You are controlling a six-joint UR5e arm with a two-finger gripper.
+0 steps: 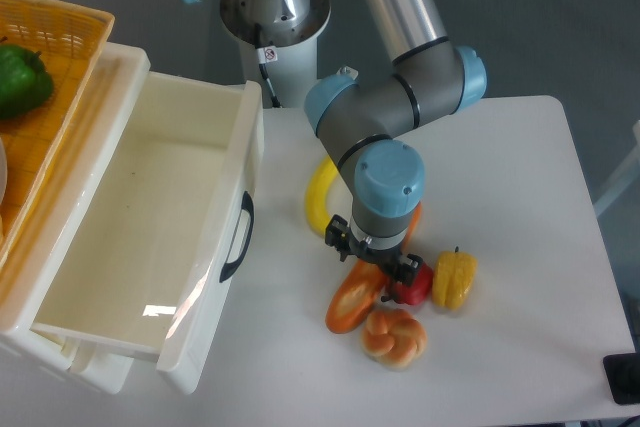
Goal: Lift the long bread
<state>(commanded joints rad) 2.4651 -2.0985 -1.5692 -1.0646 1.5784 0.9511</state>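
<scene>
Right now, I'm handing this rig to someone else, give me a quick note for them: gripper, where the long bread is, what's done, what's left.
Gripper: down over the upper end of the long bread; the fingers are open.
Long bread: lying on the white table, its upper end under the gripper, with the red pepper right beside it, the round bun just below, and the banana up and to the left.
Done: arm positioned over the bread.
Left: lower the gripper, close it on the bread and lift; the bread is not visibly off the table yet.
</scene>
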